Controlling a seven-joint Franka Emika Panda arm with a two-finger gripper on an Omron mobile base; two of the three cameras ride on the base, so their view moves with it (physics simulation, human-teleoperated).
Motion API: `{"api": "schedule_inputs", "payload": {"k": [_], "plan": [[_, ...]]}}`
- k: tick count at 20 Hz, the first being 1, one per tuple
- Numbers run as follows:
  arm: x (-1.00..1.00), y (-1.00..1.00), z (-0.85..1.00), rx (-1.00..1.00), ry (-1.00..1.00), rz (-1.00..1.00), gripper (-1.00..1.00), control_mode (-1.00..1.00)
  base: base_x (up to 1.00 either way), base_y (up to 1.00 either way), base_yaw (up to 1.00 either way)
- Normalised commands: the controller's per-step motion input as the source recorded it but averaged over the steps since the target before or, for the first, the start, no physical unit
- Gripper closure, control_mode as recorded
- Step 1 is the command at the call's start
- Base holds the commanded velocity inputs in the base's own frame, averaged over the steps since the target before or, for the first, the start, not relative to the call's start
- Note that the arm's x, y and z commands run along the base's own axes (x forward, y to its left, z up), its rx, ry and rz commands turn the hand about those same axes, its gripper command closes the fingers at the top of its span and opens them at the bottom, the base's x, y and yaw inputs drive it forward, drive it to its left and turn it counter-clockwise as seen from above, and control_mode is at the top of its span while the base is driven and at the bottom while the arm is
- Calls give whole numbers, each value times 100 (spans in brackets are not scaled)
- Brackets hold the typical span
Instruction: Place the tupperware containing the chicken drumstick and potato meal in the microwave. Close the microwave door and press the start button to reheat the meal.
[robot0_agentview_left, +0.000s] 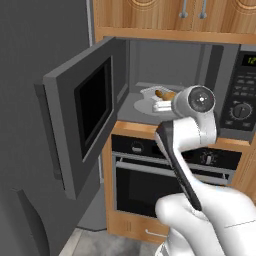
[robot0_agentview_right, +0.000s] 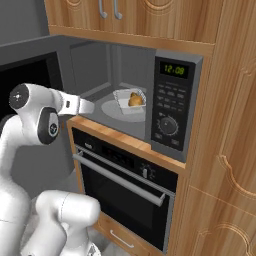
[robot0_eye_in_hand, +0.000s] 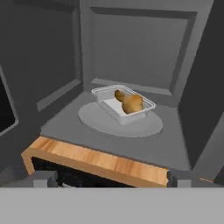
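- Inside the microwave (robot0_agentview_right: 175, 90), the tupperware (robot0_eye_in_hand: 124, 104) sits at twelve o'clock from the pincer (robot0_eye_in_hand: 111, 178), well apart.
- Pincer jaws spread wide, empty.
- Green display (robot0_agentview_right: 174, 69) reads 12:08.

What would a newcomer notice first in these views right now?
Most striking is the microwave door, swung wide open to the left, baring the grey cavity. Inside, the tupperware sits on the round turntable plate with the golden-brown chicken drumstick and potato meal in it. The gripper hangs open just outside the cavity, holding nothing, above the black-glass oven.
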Motion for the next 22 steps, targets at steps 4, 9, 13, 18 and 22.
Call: {"api": "schedule_inputs", "payload": {"k": [4, 9, 13, 18, 22], "plan": [[-99, 96, 50, -63, 1, 36, -100, -100, 0, 0, 0], [-98, 95, 30, -65, 9, 29, -100, -100, 0, 0, 0], [-99, 98, 27, -69, 12, 19, -100, -100, 0, 0, 0], [-74, 100, 13, -69, 15, 10, -100, -100, 0, 0, 0], [-58, 100, 2, -62, 12, 3, -100, -100, 0, 0, 0]]}}
